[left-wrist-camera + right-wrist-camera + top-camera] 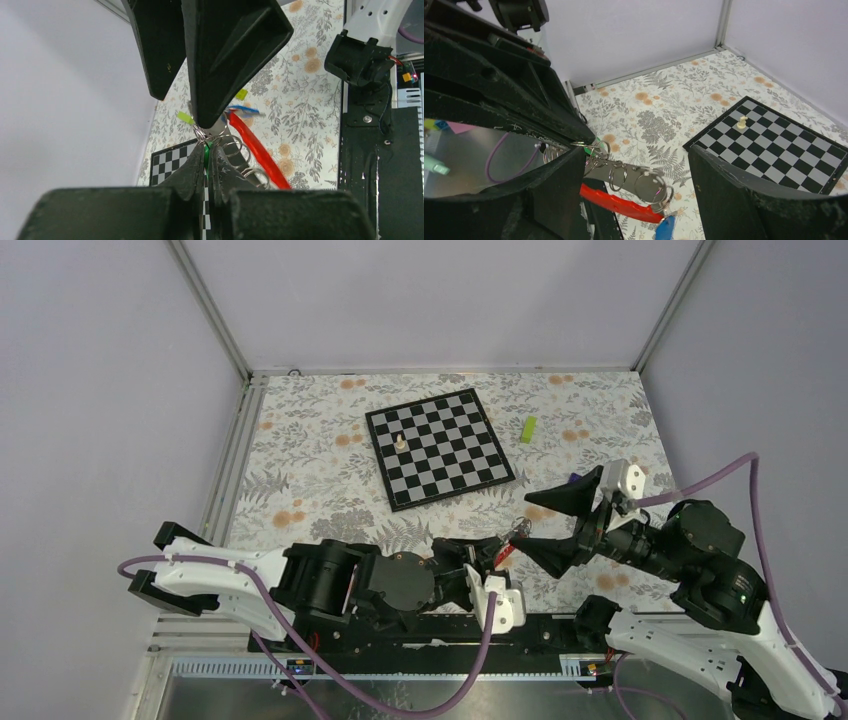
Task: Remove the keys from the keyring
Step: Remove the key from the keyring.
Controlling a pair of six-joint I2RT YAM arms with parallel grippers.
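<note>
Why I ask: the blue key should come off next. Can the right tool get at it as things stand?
Probably yes: the right tool stands open with the blue key dangling between its fingers; only the red strap hangs close beside it.

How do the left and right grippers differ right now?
The left gripper is shut, its fingers pinching the green key; the right gripper stands wide open, gripping nothing. The left gripper reaches in from the left, the right gripper from the right. Both meet at the keyring.
</note>
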